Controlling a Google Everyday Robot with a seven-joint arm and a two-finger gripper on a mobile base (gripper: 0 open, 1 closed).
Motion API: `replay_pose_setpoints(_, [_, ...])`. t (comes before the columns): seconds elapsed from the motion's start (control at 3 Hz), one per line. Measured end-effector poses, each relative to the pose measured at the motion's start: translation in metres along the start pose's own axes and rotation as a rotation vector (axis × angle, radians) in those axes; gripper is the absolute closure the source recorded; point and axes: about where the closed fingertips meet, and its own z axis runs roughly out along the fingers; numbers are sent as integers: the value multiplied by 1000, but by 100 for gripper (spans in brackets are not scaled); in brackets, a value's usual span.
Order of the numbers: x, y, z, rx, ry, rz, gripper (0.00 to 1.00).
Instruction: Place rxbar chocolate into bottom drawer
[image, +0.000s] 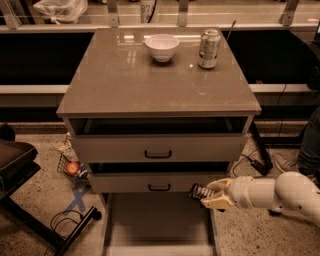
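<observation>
Grey-beige, flat-topped desk (150, 85) with three drawers fills the middle of the view; its lowest one, the wide flat grey bottom drawer (150, 225) with thin side walls, stands pulled out toward the camera and shows a bare floor; the two upper drawers carry black handles, with a dark gap above each front. A white, rounded robot arm (280, 192) reaches in from the right at the height of the middle drawer's front; its cream two-finger claw (209, 194) is closed on the small flat rxbar chocolate (198, 190), a dark wrapper with pale stripes that sticks out to the left of the fingers. The bar hangs in the air, over the right side of the open tray and close to the middle drawer's face, right of its handle; it touches neither. On the desk top sit a white round bowl (162, 46) and, just to its right, an upright silver soda can (209, 48).
</observation>
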Motion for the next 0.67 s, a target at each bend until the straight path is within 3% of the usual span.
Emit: replay_pose_setpoints(0.67, [143,-48,17,97,61,117,100])
